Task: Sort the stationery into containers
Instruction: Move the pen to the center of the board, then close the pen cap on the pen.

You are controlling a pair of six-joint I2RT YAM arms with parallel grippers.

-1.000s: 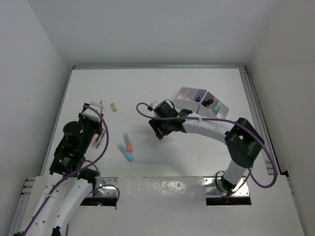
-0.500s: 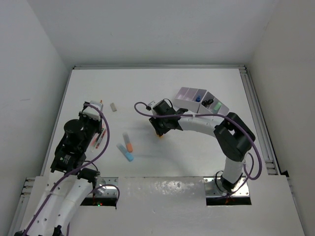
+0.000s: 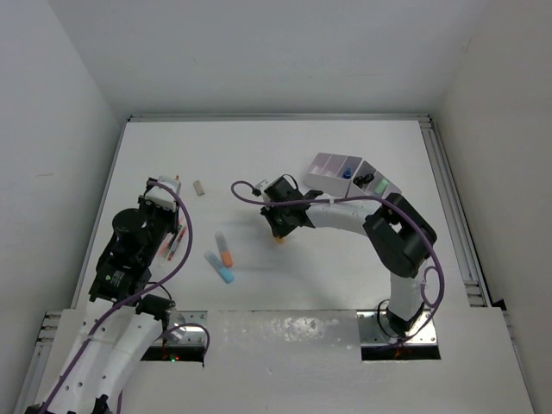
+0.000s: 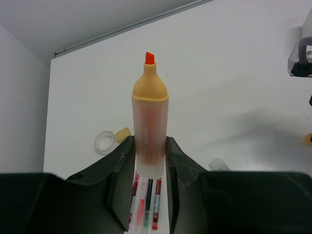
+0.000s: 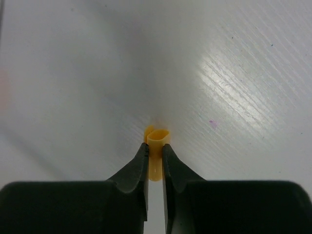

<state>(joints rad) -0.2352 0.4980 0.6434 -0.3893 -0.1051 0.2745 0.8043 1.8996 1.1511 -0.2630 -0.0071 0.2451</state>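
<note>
A: How far along with the sorting?

B: Not far, judging by the bench. Can see only a few pieces inside the white organizer: something blue, something black, something green. Can count much more outside it: an orange marker and a blue marker near the middle, a grey eraser farther back, some thin pens on the left side.

A: And the hands?

B: Gripping with the left hand an orange highlighter, uncapped, held above the thin pens. Pinching with the right hand, closed almost fully, a small yellow piece down at the bench, well apart from the organizer.

A: Anything unclear?

B: Cannot tell what the small yellow piece is; maybe a cap, maybe an eraser. Cannot name the pale ring beside the left hand either. Cannot make out the pieces in the organizer, too small from above.
</note>
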